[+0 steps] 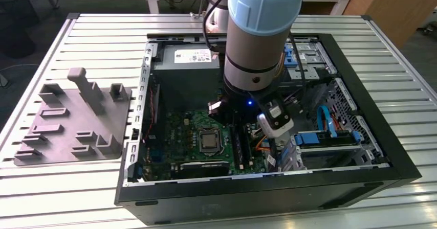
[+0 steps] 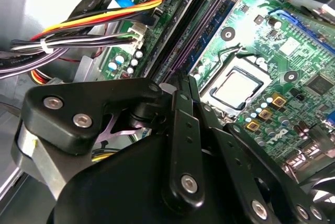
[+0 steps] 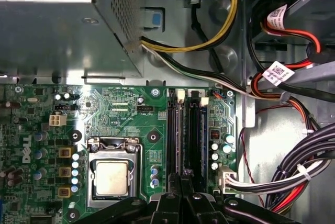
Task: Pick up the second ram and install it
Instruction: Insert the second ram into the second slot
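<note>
Standing edge-up, the thin dark second ram [image 2: 201, 30] meets the pressed-together claw [image 2: 182, 80].

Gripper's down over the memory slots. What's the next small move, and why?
Probably a short, straight press downward. In the first wrist view the gripper, fingers together, sits over the black memory slots beside the processor socket. Whether the second ram is fully seated beneath it cannot be told.

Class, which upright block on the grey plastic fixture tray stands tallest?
The slim grey post near the tray's far edge; the other blocks are all low and squat.
</note>
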Controlling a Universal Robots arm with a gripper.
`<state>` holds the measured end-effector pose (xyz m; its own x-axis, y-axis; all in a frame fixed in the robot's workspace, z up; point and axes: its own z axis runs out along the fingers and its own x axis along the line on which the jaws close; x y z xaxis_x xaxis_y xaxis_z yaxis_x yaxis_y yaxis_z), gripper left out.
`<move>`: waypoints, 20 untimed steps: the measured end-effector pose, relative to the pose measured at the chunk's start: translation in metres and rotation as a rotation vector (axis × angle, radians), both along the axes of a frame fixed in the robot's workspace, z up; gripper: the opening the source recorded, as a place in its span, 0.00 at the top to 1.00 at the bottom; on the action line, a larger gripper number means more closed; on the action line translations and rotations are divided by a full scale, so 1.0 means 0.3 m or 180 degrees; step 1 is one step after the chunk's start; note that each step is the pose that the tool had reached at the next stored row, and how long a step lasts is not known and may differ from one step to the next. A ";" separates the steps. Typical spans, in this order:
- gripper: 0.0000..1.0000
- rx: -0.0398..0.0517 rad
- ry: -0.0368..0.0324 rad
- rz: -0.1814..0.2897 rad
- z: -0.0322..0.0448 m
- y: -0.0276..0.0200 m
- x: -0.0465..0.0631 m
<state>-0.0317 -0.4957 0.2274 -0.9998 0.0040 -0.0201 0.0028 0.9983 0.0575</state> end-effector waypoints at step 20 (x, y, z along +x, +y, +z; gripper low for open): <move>0.89 -0.0002 0.0000 -0.0027 -0.009 0.000 0.000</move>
